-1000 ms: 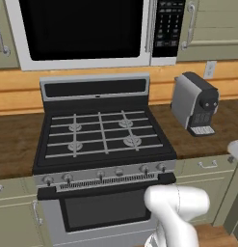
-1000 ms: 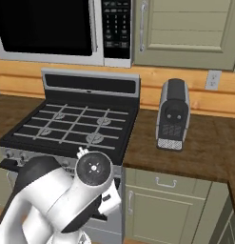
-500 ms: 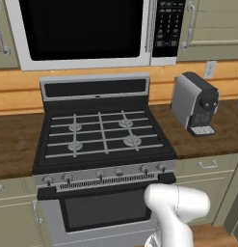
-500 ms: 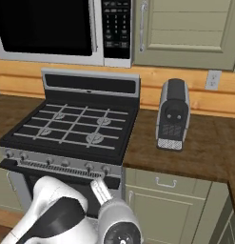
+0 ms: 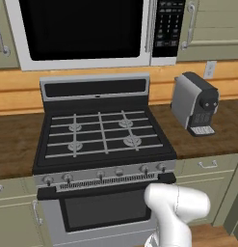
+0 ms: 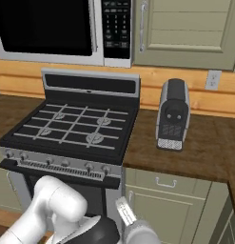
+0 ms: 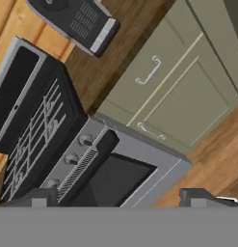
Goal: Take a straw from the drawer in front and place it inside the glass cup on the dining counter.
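The sage-green drawer (image 7: 154, 72) is shut, its small silver bar handle facing out; it sits under the wooden worktop just right of the stove, and I also see this drawer (image 6: 164, 183) (image 5: 207, 165) from the base. The straw is hidden. The glass cup and the dining counter are out of view. My gripper (image 7: 118, 198) is open, with its dark fingertips (image 7: 36, 197) wide apart and nothing between them. It hangs low in front of the oven door, well short of the drawer. The white arm (image 6: 57, 205) is folded down low.
A black gas stove (image 5: 103, 132) with a dark oven door (image 7: 111, 181) stands left of the drawer. A grey coffee machine (image 6: 172, 114) sits on the worktop above it. A taller green cabinet door (image 7: 188, 103) lies below the drawer. A microwave (image 5: 82, 29) hangs overhead.
In the right base view the arm has sunk lower and its wrist has swung toward the right. The base views themselves have not shifted. The jaws stay wide.
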{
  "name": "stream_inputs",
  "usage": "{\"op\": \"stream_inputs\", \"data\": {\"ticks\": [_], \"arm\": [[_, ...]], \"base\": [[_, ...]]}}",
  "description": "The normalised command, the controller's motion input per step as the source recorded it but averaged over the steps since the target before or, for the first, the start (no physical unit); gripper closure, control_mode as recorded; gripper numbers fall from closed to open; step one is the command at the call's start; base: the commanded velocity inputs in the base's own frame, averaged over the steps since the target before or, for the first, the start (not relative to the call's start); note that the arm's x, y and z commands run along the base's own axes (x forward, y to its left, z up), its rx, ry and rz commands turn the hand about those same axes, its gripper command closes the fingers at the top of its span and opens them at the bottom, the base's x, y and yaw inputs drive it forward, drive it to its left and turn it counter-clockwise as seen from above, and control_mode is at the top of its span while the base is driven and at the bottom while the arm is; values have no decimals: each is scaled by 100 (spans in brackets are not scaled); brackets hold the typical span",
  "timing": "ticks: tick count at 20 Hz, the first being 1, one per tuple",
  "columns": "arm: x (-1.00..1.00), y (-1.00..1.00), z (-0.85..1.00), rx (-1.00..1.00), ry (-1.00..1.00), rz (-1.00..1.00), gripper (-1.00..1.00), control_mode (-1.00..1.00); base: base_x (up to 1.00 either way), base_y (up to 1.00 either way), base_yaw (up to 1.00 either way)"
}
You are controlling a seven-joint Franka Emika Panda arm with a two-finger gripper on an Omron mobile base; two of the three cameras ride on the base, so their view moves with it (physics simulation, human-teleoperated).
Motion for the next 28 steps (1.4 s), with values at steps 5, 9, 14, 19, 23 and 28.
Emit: {"op": "stream_inputs", "data": {"ticks": [5, 9, 14, 19, 23, 28], "arm": [[66, -62, -49, 7, 0, -8, -100, -100], [94, -27, -20, 8, 0, -3, -100, -100], [90, 0, -19, 5, -1, 1, -100, -100], [41, 0, -23, 3, -21, 3, -100, -100], [16, 0, -24, 5, -23, 1, -100, -100], [14, -1, -15, 9, -15, 1, -100, -100]], "base": [[0, 0, 0], [0, 0, 0], [0, 0, 0], [0, 0, 0], [0, 0, 0], [0, 0, 0]]}}
